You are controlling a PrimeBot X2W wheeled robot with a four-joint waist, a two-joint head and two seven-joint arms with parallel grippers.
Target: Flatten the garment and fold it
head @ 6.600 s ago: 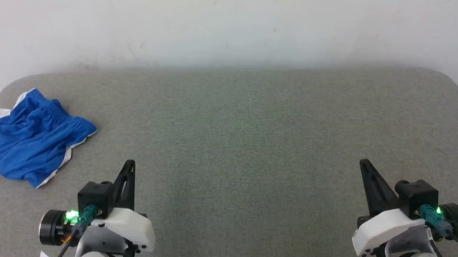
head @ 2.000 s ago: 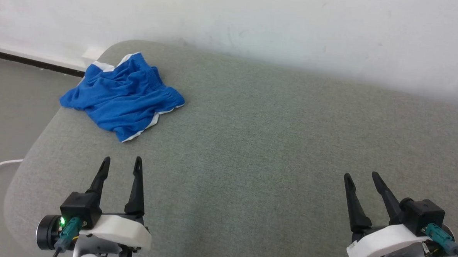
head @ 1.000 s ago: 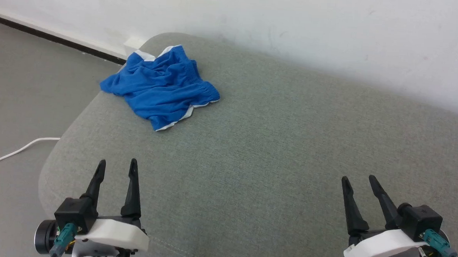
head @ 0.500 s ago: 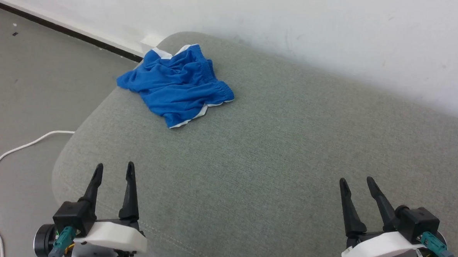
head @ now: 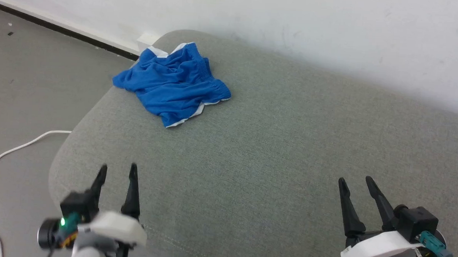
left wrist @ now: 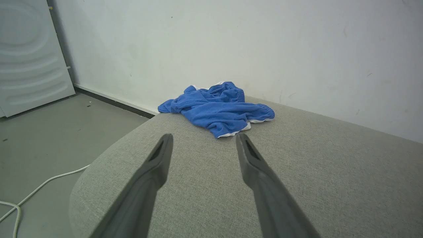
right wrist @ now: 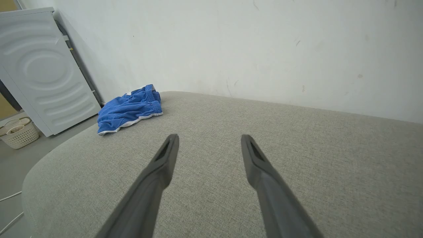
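Head view: the shorts lie crumpled at the far left corner of the worktop, with one edge at its rim. The left claw and right claw hover over the near edge, fingers apart, empty and well apart from the shorts. The left claw's body is blurred. We judge this to be the approach step, with flattening not yet begun.

Left wrist view: the shorts lie ahead, beyond the parted fingers, with white trim at the near hem. The next move calls for a reach far and left to take a hem or the waistband.

Right wrist view: the shorts are far off to the left and the fingers are apart. We cannot make out how the legs are layered, the underside, or any tag.
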